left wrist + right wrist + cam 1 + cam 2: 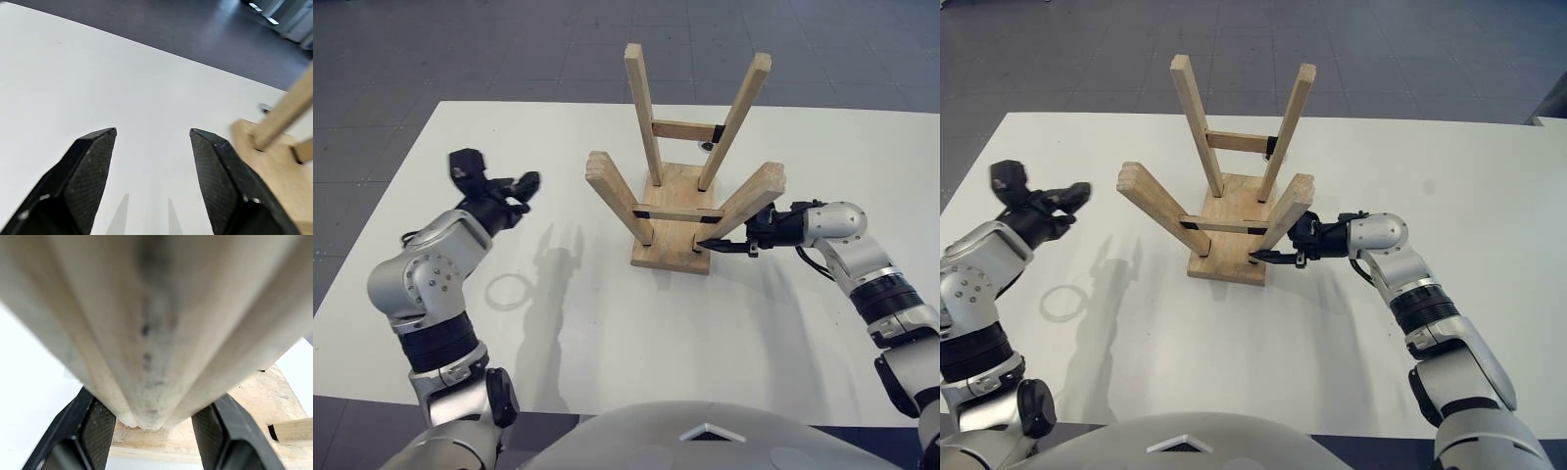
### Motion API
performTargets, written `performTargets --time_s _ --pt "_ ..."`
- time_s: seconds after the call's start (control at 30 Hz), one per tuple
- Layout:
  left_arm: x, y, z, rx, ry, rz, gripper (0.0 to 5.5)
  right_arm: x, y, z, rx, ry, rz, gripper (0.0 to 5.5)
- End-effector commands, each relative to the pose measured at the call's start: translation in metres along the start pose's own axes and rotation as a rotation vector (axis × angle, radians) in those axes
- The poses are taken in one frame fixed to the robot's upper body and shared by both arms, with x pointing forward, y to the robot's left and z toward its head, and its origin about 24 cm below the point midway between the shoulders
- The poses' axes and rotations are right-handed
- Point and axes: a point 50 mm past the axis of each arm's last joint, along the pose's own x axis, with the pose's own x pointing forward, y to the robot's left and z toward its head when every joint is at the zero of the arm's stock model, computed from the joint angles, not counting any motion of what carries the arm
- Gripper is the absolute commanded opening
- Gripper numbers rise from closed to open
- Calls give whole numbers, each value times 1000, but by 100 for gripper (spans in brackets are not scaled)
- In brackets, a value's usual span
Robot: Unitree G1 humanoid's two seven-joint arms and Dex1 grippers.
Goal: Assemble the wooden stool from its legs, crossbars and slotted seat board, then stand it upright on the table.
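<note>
The wooden stool stands upside down in the middle of the white table, its seat board [680, 186] flat on the top and its legs pointing up. Two crossbars [683, 129] [680, 212] join the legs in pairs. My right gripper [710, 243] is low at the base of the near right leg [749, 196]. In the right wrist view its fingers [95, 431] are closed on that leg [156, 323]. My left gripper [524, 188] hangs open and empty above the table, well to the left of the stool, which shows at the edge of the left wrist view [274, 166].
A faint ring [509, 291] lies on the table near the left arm. A small metal part [707, 146] sits just behind the stool. Bare table [607, 343] stretches in front, and dark floor lies beyond the far edge.
</note>
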Motion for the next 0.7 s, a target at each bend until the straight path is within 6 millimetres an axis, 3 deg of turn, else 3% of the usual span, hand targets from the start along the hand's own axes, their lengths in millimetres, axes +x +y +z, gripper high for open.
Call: performTargets --time_s 0.03,0.1,0.17,0.3,0.43,0.53,0.7 --pt "-9 -146 -12 -36 106 -891 281 -8 61 -77 188 472 244 204" --pt "-11 -159 3 -127 8 -956 281 -7 60 -76 184 470 248 204" --pt "-12 -155 11 -197 -41 -942 281 -8 60 -76 185 470 251 204" --pt "-7 -125 1 -181 7 -736 281 -12 69 -80 190 508 324 204" --pt "-4 -92 18 -166 -40 -576 281 -21 75 -88 233 548 375 204" --pt "-4 -64 34 -164 -85 -465 281 -26 70 -80 246 473 402 204" --pt "-3 -51 45 -149 -82 -441 281 -25 69 -71 209 388 470 204"
